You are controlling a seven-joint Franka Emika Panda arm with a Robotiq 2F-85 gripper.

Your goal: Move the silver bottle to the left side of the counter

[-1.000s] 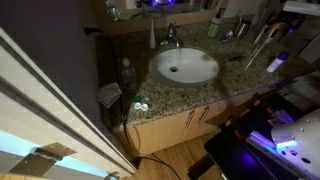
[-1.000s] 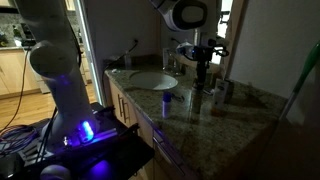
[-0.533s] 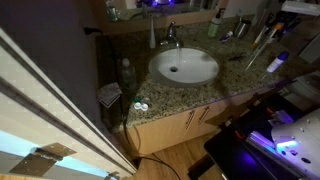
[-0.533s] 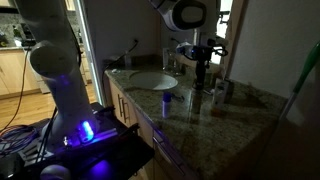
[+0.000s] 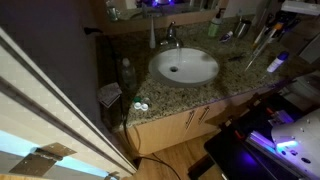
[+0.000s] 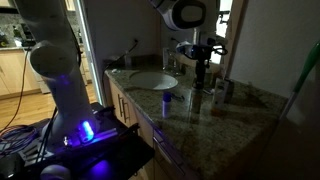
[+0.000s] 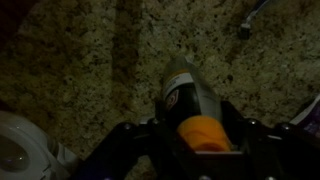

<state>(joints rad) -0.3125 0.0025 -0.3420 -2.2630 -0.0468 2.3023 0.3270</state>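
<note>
The silver bottle [image 7: 183,93] is a slim metallic cylinder with an orange top. In the wrist view it lies between my gripper's [image 7: 197,136] two dark fingers, which press on its sides, over the speckled granite counter [image 7: 90,70]. In an exterior view the bottle [image 6: 202,76] stands upright to the side of the sink [image 6: 152,81], away from the back wall. The gripper [image 6: 203,62] comes down over its upper part. In the exterior view from above, that part of the counter [image 5: 240,75] is too dark to pick the bottle out.
An oval white sink [image 5: 184,66] with a chrome faucet [image 5: 170,35] sits mid-counter. A small white cone-topped bottle [image 5: 153,35] stands beside the faucet. A short white-and-blue bottle [image 6: 168,100] stands near the front edge. More toiletries crowd the back [image 6: 225,88].
</note>
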